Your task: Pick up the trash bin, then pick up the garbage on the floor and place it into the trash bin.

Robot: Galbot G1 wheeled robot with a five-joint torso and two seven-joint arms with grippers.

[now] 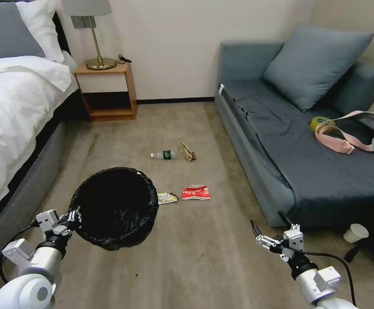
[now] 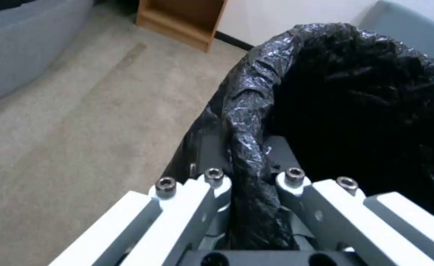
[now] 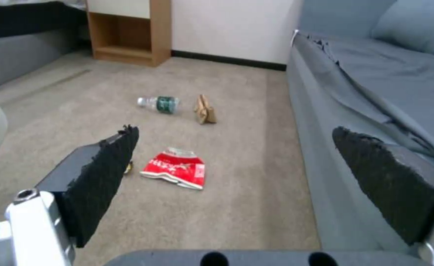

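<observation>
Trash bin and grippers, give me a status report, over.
Left gripper shut on bin rim, bin held up. Right gripper open, empty. Five garbage pieces on floor, white cup nearest. Path clear.

Two black-padded fingers (image 3: 106, 177) of the right tool (image 3: 246, 173) stand wide apart above beige carpet (image 3: 256, 207). Between them lies a crumpled red-and-white snack wrapper (image 3: 175, 173); farther off, a clear green-labelled plastic bottle (image 3: 159, 103) beside folded tan cardboard (image 3: 204, 110).

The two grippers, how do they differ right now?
The left gripper is shut on the trash bin rim, holding it above the carpet; the right gripper is open and holds nothing. The left sits near the bed, the right near the sofa. Both are held low before the robot.
</observation>
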